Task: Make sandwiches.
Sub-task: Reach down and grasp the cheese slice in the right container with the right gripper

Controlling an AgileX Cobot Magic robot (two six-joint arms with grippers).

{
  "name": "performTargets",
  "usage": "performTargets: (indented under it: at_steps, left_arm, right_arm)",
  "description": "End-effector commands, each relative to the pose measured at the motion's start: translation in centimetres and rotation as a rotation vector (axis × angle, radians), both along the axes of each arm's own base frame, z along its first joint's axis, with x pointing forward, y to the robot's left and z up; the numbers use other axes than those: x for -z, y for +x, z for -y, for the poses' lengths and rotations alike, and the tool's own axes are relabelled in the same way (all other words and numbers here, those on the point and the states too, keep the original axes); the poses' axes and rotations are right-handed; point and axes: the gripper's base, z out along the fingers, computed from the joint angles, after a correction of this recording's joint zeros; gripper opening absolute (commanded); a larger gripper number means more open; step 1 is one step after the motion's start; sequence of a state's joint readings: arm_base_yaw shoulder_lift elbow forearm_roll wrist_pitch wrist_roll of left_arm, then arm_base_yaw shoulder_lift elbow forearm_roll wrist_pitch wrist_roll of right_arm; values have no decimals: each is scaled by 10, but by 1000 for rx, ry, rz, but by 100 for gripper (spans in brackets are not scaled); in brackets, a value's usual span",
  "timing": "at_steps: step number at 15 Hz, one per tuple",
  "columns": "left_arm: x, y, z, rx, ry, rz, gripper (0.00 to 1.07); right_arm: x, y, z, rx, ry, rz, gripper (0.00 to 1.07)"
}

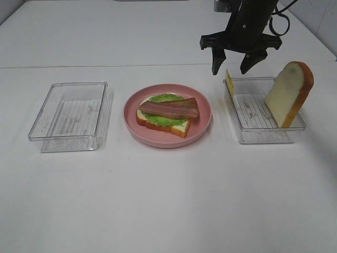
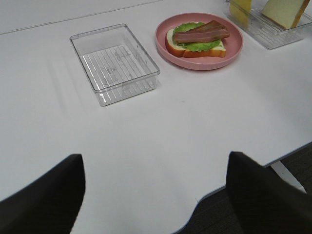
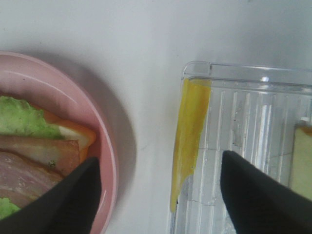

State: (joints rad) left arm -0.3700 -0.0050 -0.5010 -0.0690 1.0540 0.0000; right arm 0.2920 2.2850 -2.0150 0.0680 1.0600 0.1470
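White tabletop (image 1: 158,200), seam (image 1: 105,66) behind sandwich (image 1: 168,113), dark floor (image 2: 209,219)

i count two clear trays: the left tray (image 1: 73,118) and the right tray (image 1: 266,136). one pink plate (image 1: 158,138). two bread slices: a flat slice (image 1: 179,127) and an upright slice (image 1: 287,92). one lettuce leaf (image 1: 163,98). one cheese square (image 1: 229,81). bacon (image 1: 171,109): one strip or two, i can't tell. two pairs of fingers: my left fingers (image 2: 44,195) and right fingers (image 1: 217,62).

White table (image 1: 158,211) under even light, dark floor (image 2: 208,220) beyond its edge.
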Motion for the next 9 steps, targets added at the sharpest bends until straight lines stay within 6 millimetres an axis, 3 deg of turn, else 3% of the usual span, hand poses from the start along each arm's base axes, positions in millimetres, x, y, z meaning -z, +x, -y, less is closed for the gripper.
performTargets:
  at_steps: [1,9]
  left_arm:
    - [0,-2,-1,7,-5,28,76]
    - [0,-2,-1,7,-5,28,76]
  right_arm:
    - [14,4,2,-3,8,-20,64]
    - [33,6,5,21,-36,-57,47]
